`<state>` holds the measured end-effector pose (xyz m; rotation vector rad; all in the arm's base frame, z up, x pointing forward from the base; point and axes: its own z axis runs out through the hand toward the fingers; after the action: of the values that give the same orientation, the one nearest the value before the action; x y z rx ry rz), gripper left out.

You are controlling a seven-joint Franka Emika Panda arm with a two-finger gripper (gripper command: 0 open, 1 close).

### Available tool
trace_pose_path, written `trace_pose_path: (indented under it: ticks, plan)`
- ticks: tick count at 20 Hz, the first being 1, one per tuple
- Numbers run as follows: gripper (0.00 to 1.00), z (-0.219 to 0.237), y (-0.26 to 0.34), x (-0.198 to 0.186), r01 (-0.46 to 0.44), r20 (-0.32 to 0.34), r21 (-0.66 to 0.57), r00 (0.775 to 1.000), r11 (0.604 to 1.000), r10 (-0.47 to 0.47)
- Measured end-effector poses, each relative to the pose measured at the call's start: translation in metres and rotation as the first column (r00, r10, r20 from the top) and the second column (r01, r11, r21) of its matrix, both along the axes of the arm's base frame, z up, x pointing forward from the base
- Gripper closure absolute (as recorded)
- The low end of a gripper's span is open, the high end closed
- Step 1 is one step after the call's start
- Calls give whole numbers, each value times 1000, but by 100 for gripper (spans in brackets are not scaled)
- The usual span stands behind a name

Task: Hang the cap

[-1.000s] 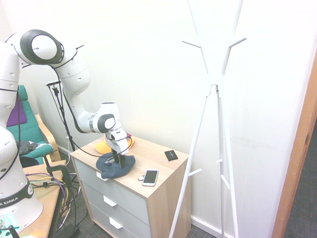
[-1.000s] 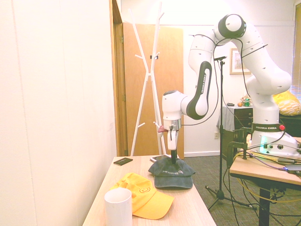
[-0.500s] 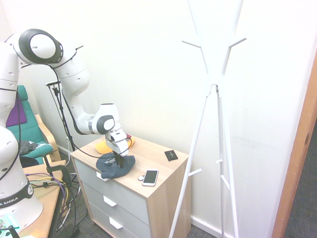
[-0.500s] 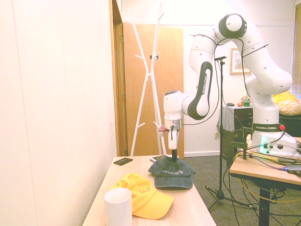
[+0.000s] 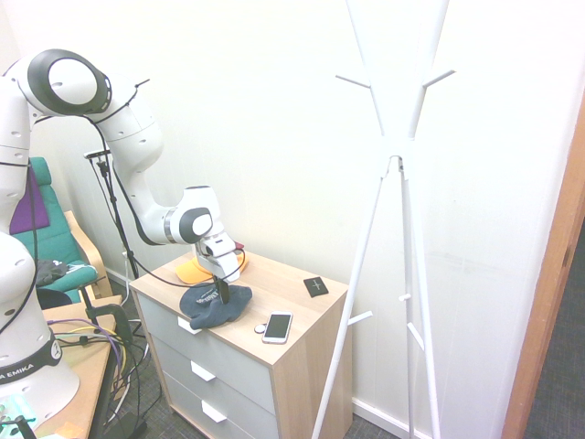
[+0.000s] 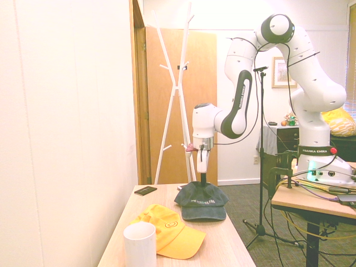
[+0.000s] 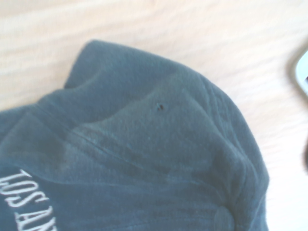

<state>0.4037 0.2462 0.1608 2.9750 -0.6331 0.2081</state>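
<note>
The cap [image 5: 210, 308] is dark navy and lies on the wooden dresser top [image 5: 285, 297], near its front edge. My gripper [image 5: 222, 292] points straight down onto its crown, and the two dark fingers are pinched together on the fabric. From the other side the cap [image 6: 201, 197] peaks up to the gripper [image 6: 203, 181], its brim still low over the wood. The wrist view is filled by the cap [image 7: 144, 144], with white lettering [image 7: 26, 199] at one edge. The white coat rack [image 5: 395, 174] stands on the floor beside the dresser.
An orange-yellow cap [image 6: 167, 228] and a white cup [image 6: 139, 245] sit at the dresser's other end. A phone [image 5: 277, 326], a small round thing [image 5: 260, 326] and a flat black item [image 5: 316, 286] lie between the cap and the coat rack [image 6: 177, 83].
The fingers have shut on the cap's crown. The hand has risen a little, pulling the crown up into a peak.
</note>
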Motion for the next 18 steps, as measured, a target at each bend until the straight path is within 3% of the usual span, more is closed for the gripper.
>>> trace_pose_path:
  ticks: [7, 11, 18]
  plan:
    - [100, 114, 15, 22, 12, 50, -70, 999, 998, -8]
    - [100, 177, 13, 28, -4, 100, -202, 995, 979, 25]
    - [100, 278, -28, 63, 59, 260, -530, 961, 846, 96]
